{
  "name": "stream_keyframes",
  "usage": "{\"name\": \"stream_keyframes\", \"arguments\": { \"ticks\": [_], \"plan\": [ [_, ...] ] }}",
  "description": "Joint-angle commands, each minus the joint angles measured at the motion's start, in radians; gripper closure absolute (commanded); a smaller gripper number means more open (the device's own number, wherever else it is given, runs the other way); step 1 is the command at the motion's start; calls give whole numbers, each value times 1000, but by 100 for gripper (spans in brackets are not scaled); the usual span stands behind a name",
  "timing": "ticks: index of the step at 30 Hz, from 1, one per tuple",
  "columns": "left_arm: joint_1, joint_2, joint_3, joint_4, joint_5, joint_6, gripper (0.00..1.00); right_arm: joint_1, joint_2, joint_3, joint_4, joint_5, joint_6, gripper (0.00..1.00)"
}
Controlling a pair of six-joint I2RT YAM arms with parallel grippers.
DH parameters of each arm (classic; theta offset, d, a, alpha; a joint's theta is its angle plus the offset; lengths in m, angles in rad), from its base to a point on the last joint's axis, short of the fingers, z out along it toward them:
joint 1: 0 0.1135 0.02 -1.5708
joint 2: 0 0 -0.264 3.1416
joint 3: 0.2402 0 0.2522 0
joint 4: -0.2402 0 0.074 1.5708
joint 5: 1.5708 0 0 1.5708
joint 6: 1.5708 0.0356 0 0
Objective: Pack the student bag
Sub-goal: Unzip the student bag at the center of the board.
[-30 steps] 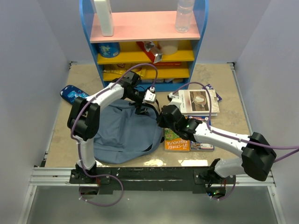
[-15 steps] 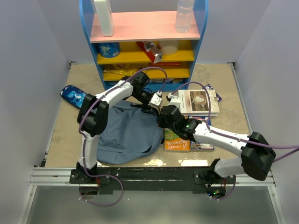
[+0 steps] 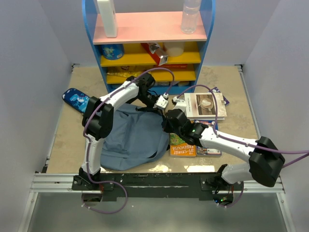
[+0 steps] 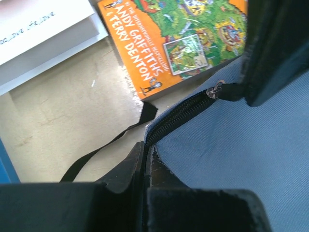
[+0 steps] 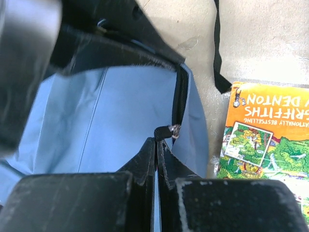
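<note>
Centre frame, left fingers [image 4: 129, 170] pinch the zipper edge of the slate-blue student bag [image 3: 128, 137] while right fingers [image 5: 143, 164] clamp its zipper pull [image 5: 170, 131].

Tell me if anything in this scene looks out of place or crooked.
On the upper yellow shelf, a red and silver packet sits tilted, one corner hanging past the front edge. The student bag and the books beside it lie flat; nothing is spilled.

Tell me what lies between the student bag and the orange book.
Left wrist view: a black strap on the table separates student bag from orange book.
</note>
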State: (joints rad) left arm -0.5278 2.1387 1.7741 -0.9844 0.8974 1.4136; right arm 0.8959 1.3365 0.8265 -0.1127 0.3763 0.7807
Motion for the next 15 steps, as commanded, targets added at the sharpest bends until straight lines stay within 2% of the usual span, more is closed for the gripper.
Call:
{"name": "stream_keyframes", "arguments": {
  "ticks": [1, 5, 7, 12, 15],
  "plan": [
    [-8, 12, 81, 88, 11, -166, 100, 1, 12, 26, 9, 36, -8, 100],
    [-8, -13, 64, 335, -98, -396, 100, 6, 23, 23, -5, 42, 0, 100],
    [-8, -16, 68, 384, -121, -500, 100, 12, 29, 25, -16, 47, 6, 100],
    [-5, -16, 65, 487, -251, -607, 100, 29, 27, 11, -38, 65, 25, 100],
    [14, -11, 56, 509, -331, -649, 100, 46, -26, -32, -60, 75, 48, 100]
  ]
}}
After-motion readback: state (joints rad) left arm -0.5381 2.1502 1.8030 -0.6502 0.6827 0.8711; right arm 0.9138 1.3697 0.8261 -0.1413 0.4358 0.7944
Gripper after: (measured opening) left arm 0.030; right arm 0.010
